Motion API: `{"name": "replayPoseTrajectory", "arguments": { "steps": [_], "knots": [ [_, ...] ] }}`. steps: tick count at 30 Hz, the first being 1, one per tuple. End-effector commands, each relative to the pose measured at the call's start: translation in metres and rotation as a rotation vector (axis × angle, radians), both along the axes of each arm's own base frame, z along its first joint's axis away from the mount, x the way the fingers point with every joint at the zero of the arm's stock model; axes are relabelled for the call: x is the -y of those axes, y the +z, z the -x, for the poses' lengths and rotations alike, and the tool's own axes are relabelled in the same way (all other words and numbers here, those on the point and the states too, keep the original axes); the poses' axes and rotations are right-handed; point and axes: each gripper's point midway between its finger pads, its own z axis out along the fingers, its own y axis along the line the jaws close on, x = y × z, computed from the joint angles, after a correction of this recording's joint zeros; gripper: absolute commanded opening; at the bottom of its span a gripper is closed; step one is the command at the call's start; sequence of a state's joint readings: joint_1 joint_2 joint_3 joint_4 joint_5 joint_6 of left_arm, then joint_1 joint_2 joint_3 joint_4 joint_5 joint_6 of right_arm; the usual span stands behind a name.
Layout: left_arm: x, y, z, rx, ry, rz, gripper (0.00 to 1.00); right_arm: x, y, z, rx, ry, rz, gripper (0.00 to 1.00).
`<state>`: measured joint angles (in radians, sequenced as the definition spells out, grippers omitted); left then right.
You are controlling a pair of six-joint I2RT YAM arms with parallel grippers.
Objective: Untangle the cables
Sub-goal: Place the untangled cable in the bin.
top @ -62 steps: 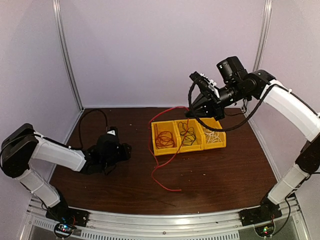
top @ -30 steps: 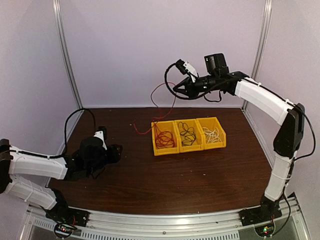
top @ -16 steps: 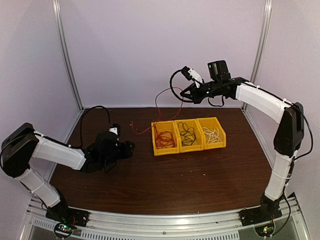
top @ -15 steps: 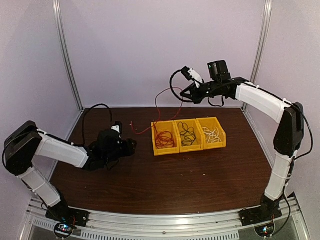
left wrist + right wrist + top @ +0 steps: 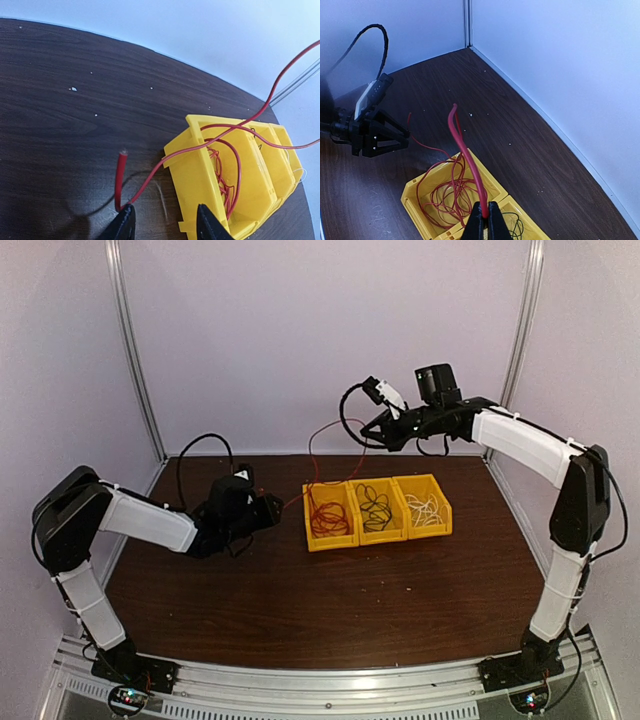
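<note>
Red cable (image 5: 465,150) hangs over dark wood table (image 5: 350,610), clamped in right claw (image 5: 485,220); left claw (image 5: 165,212) parted.

dark wooden table (image 5: 400,600), yellow bins (image 5: 385,536) on it

Overhead view: even, diffuse light from above. Pale walls (image 5: 320,340) carry a lilac cast; no hard shadows. Metal rail (image 5: 320,680) at the bottom edge glints. Detail soft throughout.

Left wrist view: table (image 5: 60,125) grain crisp. Red cable (image 5: 118,180) throws a soft grey shadow at lower centre, with a darker patch in the lower left. Left gripper (image 5: 164,222) at the bottom edge is dark and blurred.

Right wrist view: bluish cast on the walls. The cable is sharp at mid-frame. Right gripper (image 5: 484,212) is underlit.
</note>
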<state>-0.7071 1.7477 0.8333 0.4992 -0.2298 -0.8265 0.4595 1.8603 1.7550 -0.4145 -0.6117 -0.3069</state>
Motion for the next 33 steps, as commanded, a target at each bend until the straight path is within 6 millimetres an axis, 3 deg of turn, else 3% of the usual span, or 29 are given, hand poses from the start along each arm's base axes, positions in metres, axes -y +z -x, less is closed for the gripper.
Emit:
{"name": "replayPoseTrajectory", "arguments": {
  "steps": [1,5,11,16,21,25,30,33],
  "knots": [
    [0.006,0.001,0.001,-0.016,-0.022,0.038,0.42,0.006,0.038,0.007,0.076,-0.008,-0.042,0.0],
    [0.0,-0.009,0.005,-0.054,-0.028,0.052,0.5,0.008,0.041,0.009,0.083,-0.011,-0.042,0.0],
    [-0.005,-0.011,0.016,-0.078,-0.084,0.114,0.52,0.009,0.039,0.009,0.079,-0.017,-0.039,0.0],
    [0.0,0.009,0.011,0.047,-0.122,0.125,0.53,0.008,0.036,0.01,0.069,-0.01,-0.045,0.0],
    [0.007,0.014,-0.004,0.084,-0.13,0.169,0.51,0.008,0.035,0.01,0.065,-0.013,-0.045,0.0],
    [0.013,0.018,-0.01,0.103,-0.144,0.183,0.36,0.008,0.035,0.01,0.061,-0.012,-0.047,0.0],
    [0.018,0.022,-0.016,0.11,-0.147,0.182,0.0,0.009,0.033,0.009,0.064,-0.016,-0.04,0.0],
    [0.032,0.044,-0.016,0.157,-0.211,0.227,0.0,0.009,0.023,0.009,0.051,-0.016,-0.026,0.0]
  ]
}}
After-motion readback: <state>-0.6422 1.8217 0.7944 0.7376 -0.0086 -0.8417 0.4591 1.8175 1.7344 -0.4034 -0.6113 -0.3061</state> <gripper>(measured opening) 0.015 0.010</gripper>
